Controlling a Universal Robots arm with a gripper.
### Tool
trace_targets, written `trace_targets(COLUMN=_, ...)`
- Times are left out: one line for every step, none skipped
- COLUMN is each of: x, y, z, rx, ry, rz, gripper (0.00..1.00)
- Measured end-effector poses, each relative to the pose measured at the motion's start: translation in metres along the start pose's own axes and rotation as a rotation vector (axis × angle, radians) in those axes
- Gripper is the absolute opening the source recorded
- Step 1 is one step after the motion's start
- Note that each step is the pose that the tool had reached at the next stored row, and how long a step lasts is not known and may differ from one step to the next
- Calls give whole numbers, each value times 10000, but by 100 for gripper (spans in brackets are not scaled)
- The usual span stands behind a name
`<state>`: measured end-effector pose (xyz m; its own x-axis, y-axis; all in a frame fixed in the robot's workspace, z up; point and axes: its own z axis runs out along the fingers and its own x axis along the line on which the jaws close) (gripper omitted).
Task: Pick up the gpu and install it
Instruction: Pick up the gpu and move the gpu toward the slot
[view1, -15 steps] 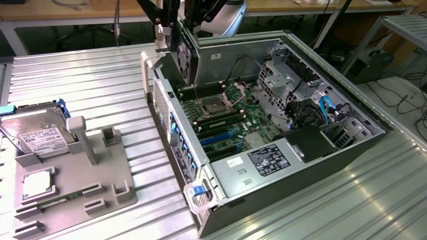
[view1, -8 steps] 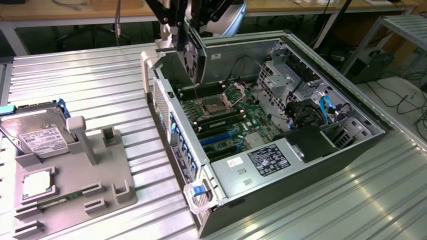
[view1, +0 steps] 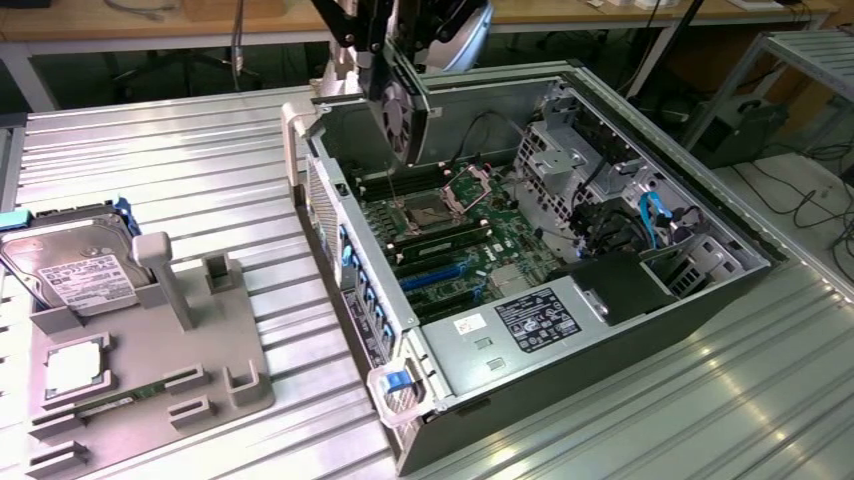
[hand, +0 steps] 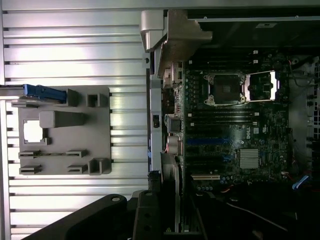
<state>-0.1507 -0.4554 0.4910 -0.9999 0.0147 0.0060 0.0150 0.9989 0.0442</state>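
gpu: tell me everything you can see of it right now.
The gpu is a thin, dark card with a round black fan on one face and a silver metal end bracket. It hangs on edge, clamped from above by the gripper. It sits over the open computer case, above the motherboard, close to the case wall on the exterior view's left. It is not yet seated.

Exterior view: camera off arm, set high, looking down at slant across ribbed metal desk (view1: 200, 150) onto open computer case (view1: 587, 410). Wide framing takes in whole case, with grey parts fixture (view1: 200, 340) at exterior view's left.

Wrist view: camera on arm, looking straight down from above case. Fingers (hand: 147, 217) and gripped gpu (hand: 172, 190), seen edge-on, sit nearest lens.

Both views share motherboard (view1: 441, 230), fixture, desk strip between them and case side wall.
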Motion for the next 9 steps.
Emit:
trace_targets(x=-13, y=0, z=0, rx=0, ry=1, rz=0, gripper=27)
trace_targets(x=-24, y=1, z=0, rx=0, ry=1, rz=-1, gripper=27)
trace_targets(x=-35, y=1, z=0, rx=0, ry=1, rz=0, gripper=27)
trace_targets(x=-46, y=1, z=0, rx=0, ry=1, rz=0, gripper=27)
trace_targets(x=-58, y=1, z=0, rx=0, ry=2, rz=-1, gripper=27)
trace_targets(x=-70, y=1, z=0, rx=0, ry=2, rz=0, gripper=27)
trace_targets(x=-83, y=1, z=-1, rx=0, ry=3, rz=0, gripper=27)
trace_targets(x=-95, y=1, z=-1, rx=0, ry=3, rz=0, gripper=27)
trace_targets(x=-108, y=2, z=-1, rx=0, ry=5, rz=0, gripper=27)
